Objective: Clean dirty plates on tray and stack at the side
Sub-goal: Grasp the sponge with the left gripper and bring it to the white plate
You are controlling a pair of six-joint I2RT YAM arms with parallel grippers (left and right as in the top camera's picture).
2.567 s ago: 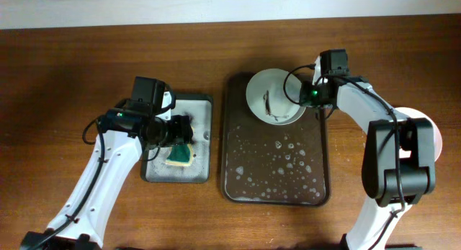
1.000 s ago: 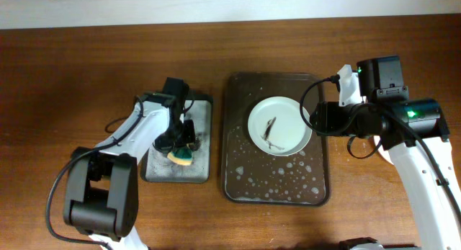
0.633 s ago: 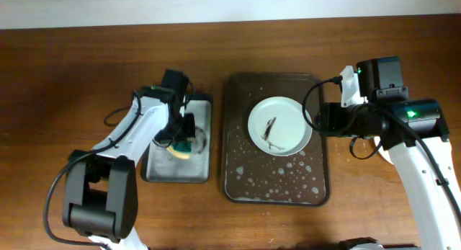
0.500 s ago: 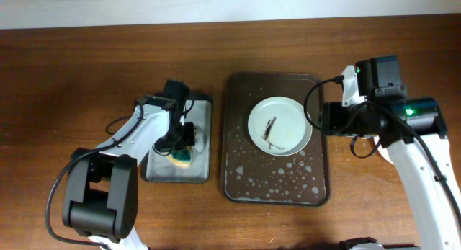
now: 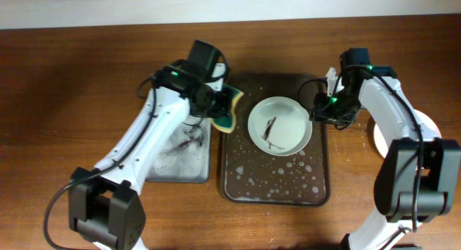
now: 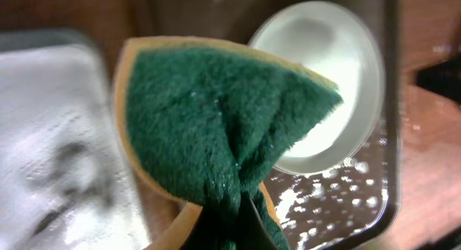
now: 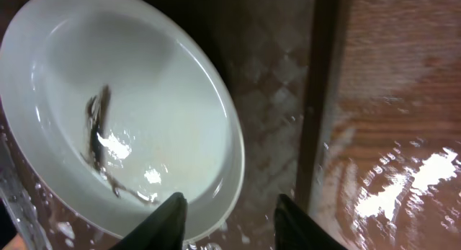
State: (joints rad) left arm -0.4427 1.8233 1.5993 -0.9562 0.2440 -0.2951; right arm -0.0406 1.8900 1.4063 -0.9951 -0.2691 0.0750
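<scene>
The left claw (image 6: 225, 225) is closed tight on a green sponge (image 6: 216, 127), over the left rim of the tray (image 5: 274, 185). The right claw (image 7: 232, 220) stands open astride the rim of the smeared plate (image 7: 144, 113) in the tray, perhaps not touching; another plate (image 5: 430, 129) lies on the surface (image 5: 72, 77) farther right

Even overhead light; blurred, glare-flecked wrist views.

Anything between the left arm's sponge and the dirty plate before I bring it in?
Nothing visible. The sponge, in the left gripper, hangs over the tray's left edge beside the plate, only wet tray between. The right gripper is open at the plate's right rim.
</scene>
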